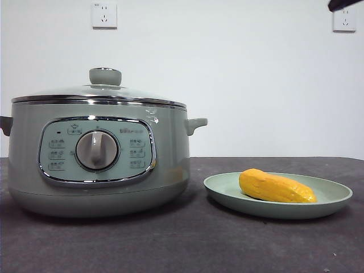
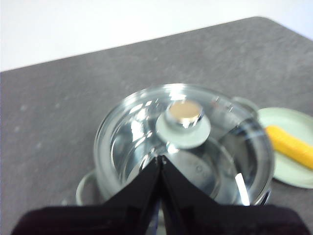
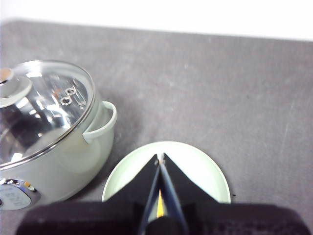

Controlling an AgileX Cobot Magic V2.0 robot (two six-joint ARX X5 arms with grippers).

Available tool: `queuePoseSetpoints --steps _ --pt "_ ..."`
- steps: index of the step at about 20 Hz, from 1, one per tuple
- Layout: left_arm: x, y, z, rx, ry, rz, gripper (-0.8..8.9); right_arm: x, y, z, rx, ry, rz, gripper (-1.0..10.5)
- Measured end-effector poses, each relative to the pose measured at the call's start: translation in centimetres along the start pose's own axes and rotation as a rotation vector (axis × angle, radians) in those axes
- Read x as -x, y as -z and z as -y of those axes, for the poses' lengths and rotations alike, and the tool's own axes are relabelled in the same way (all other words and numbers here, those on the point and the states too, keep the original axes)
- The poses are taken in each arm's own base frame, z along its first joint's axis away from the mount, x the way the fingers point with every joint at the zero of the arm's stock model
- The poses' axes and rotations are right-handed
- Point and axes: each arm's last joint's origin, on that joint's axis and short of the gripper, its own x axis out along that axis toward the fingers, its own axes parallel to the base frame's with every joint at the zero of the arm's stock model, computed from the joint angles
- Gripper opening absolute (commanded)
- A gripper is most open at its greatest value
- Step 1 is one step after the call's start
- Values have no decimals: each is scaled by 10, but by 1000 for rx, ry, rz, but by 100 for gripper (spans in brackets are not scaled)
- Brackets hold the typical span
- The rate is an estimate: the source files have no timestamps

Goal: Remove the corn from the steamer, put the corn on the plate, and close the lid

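The large round sage-green steamer [image 1: 96, 165] stands shut under its domed glass lid [image 1: 99, 94], and the small yellow-orange corn [image 1: 277, 187] lies on the shallow pale green plate [image 1: 335, 199] just beside it, so the task looks complete, nothing left but retreat. The left gripper [image 2: 161, 159] hangs over the lid and the right gripper [image 3: 160, 157] over the plate, each with jaws pressed together, empty.

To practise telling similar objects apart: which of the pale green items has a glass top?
The steamer: its glass lid sits closed on it. The plate is open, holding only the corn.
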Motion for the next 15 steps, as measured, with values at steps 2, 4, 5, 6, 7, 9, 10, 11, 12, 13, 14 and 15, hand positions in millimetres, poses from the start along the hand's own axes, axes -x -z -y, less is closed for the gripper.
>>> queuePoseSetpoints --steps 2,4,5,6,7,9,10,11,12,13,14,15 --pt "1 22 -1 -4 -2 24 -8 3 19 2 -3 -3 34 -2" --pt "-1 34 -2 -10 -2 24 -3 2 27 2 -1 0 9 1" --pt "-1 36 -2 -12 -3 14 -3 2 28 2 -1 1 2 1" --pt "-1 38 -2 -14 -3 2 -3 2 28 3 -1 4 0 1" --pt "-1 39 -2 -15 -4 -10 -3 2 29 3 -1 5 -5 1" --pt "-3 43 -2 -22 -6 -59 -4 2 31 3 2 6 -31 1" --pt "-5 44 -2 -24 -8 -81 -3 2 32 3 2 7 -39 1" --pt "-6 46 -2 -27 -8 -104 -3 2 32 3 3 7 -46 1" --pt "-7 47 -2 -29 -9 -117 -3 2 33 3 3 8 -51 1" --pt "-8 48 -2 -30 -9 -128 -3 2 34 3 4 8 -59 1" --pt "-9 48 -1 -31 -10 -133 -3 2 34 3 5 9 -66 1" --pt "-10 48 -1 -32 -10 -138 -3 2 35 3 5 9 -71 1"
